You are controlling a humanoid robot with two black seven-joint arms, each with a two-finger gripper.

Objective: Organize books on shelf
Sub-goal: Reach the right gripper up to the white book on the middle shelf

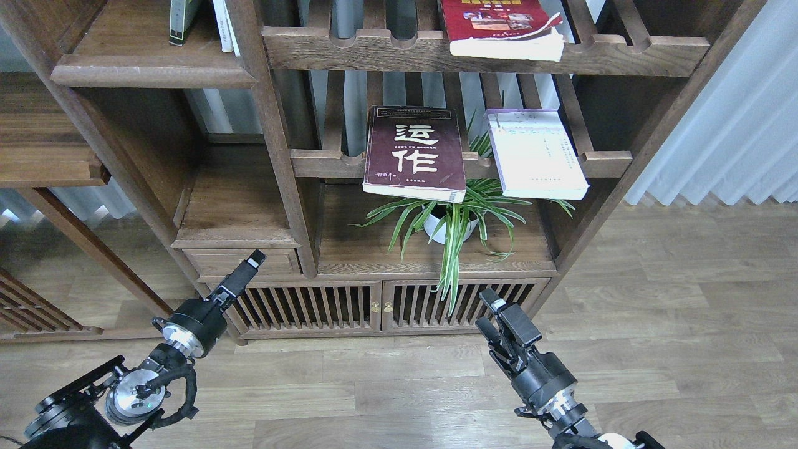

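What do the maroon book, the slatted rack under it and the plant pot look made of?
Maroon book: paper, matte softcover by the look; a thick cream page block shows at its front edge. Slatted rack: dark stained wood with visible grain, low sheen, notched front rail. Plant pot: smooth white, probably glazed ceramic or plastic; leaves hide most of it.
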